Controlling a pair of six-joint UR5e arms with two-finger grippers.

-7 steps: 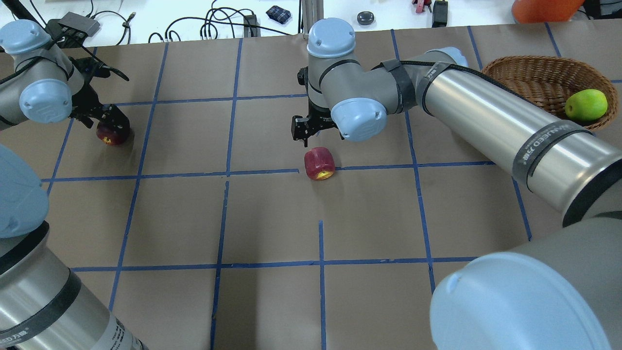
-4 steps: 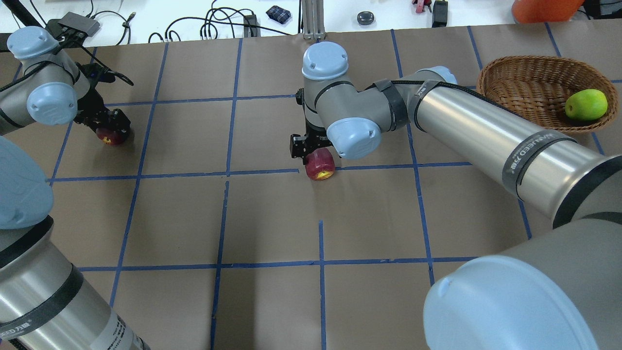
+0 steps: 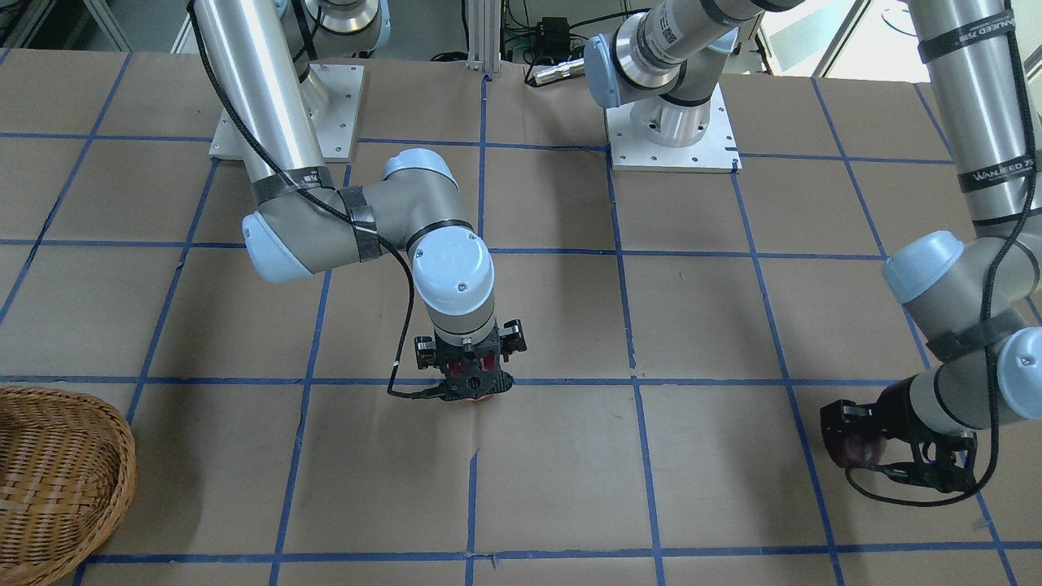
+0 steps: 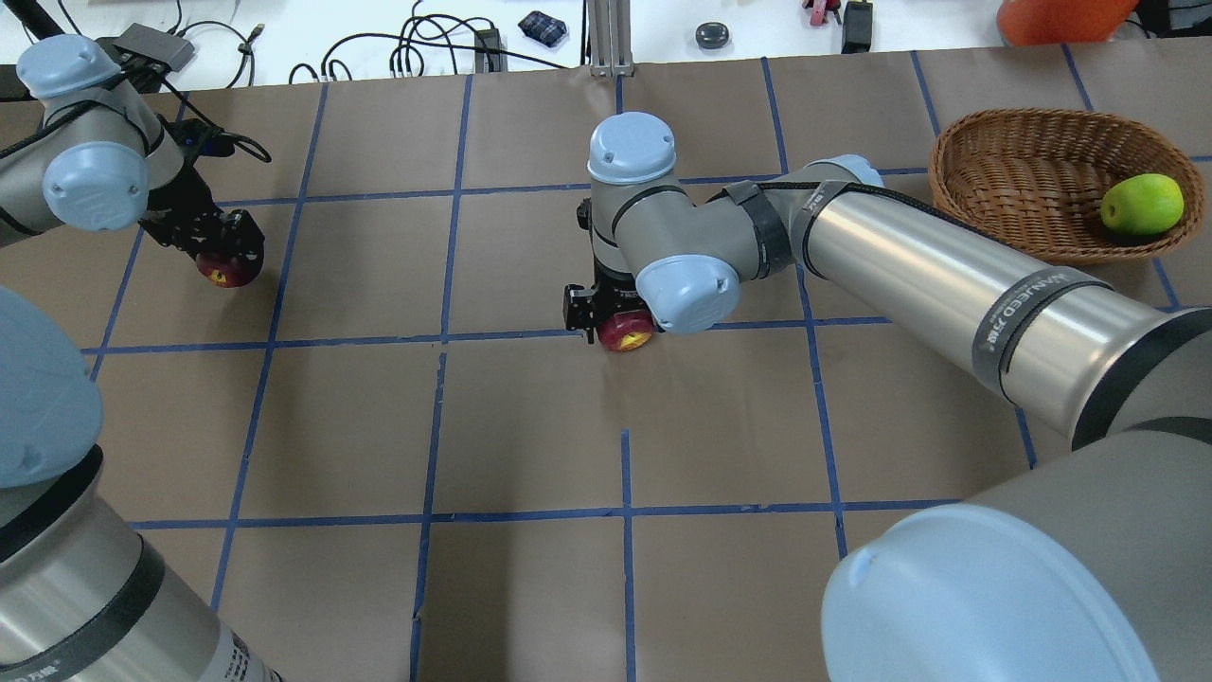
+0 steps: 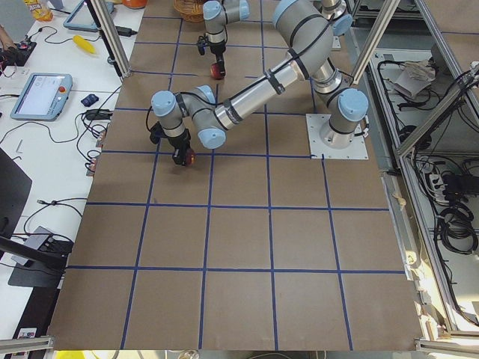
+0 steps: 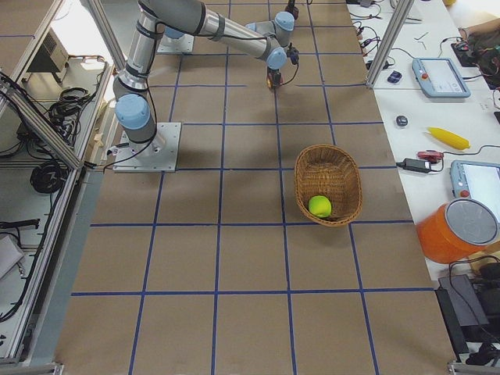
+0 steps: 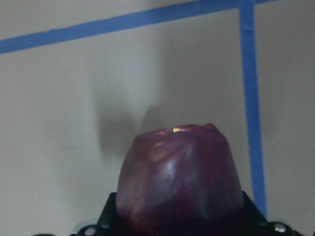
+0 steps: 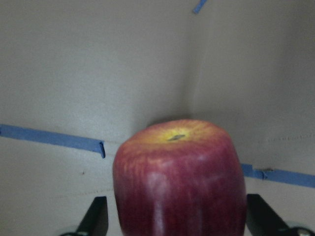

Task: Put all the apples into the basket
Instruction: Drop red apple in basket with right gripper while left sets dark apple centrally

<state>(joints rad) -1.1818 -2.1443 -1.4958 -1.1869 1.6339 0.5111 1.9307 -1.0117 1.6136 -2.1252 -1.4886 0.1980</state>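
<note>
**Wicker basket holds one green apple; left gripper clamped on a red one, right just closing on another**

Black band [image 4: 1032, 296] on the right arm [image 4: 909, 265] reads "WANJEED", clear in the overhead view. Brown paper [image 4: 530, 436] covers the table, cut into squares by blue tape [image 4: 625, 474]. Along the top edge there are cables [image 4: 426, 47] at the upper left and an orange tub [image 4: 1056, 19] at the upper right.

The basket [image 4: 1004, 170] sits at the upper right, well apart from both grippers. A green apple [image 4: 1142, 204] lies inside it, against the right wall.

Centre frame now: the right arm's grey-and-blue wrist joint covers most of the right gripper [image 4: 617, 322]. Only its black body and the red apple [image 4: 629, 332] peek out beneath, right on a tape line. The wrist camera settles it: black fingers [image 8: 96, 216] on either side, jaws still open around that apple, a yellow patch at its far end.

Over to the upper left: the left gripper [image 4: 225, 254] is clamped on a dark apple [image 4: 225, 271], beside a tape line. Whether either apple is clear of the paper, I cannot tell.
</note>
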